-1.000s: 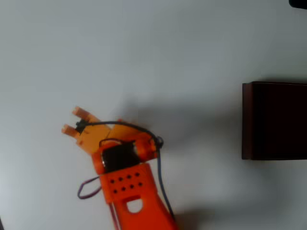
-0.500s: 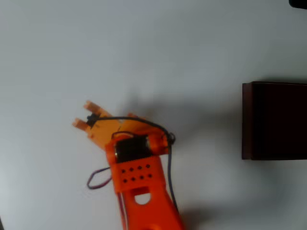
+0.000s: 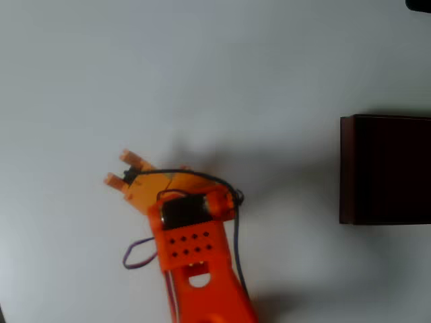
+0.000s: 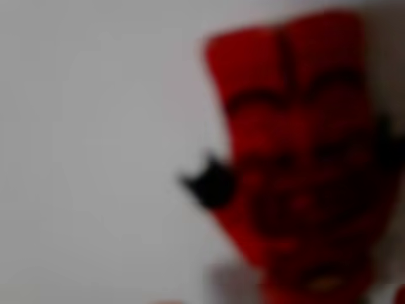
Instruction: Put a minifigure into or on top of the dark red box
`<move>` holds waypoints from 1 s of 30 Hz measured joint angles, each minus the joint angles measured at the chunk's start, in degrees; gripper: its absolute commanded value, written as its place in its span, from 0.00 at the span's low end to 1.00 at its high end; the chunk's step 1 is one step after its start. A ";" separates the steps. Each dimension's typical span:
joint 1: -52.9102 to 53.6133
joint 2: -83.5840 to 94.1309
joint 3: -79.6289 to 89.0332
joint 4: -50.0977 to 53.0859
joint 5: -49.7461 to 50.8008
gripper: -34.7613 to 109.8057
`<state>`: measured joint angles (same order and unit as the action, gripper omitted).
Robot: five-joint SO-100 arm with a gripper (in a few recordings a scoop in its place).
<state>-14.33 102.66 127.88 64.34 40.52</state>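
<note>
My orange gripper (image 3: 120,169) is at the lower left of the overhead view, pointing straight down, its two fingertips hidden under the arm. In the wrist view the minifigure (image 4: 297,164) is very close and blurred: bright red with dark lines and a small black part on its left side, against the pale table. In the overhead view the arm's body covers the figure. I cannot tell whether the fingers touch it. The dark red box (image 3: 387,169) stands at the right edge of the overhead view, far from the gripper, with maroon walls and a near-black inside.
The pale grey table (image 3: 215,74) lies bare between the gripper and the box. The arm's orange body (image 3: 199,269) and its loose cables run down to the bottom edge. A small dark object (image 3: 419,4) sits in the top right corner.
The gripper has shifted to the right over the last second, then dipped slightly downward in the picture. The gap between its fingertips is the same. The box has not moved.
</note>
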 measured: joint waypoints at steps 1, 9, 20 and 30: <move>-0.26 0.00 0.00 0.00 0.00 0.36; -1.93 -1.41 0.00 -1.14 1.05 0.36; -2.46 -3.78 -0.09 -2.46 1.05 0.36; -2.72 -5.62 -0.18 -3.52 1.23 0.35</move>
<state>-17.05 97.03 127.71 60.82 41.75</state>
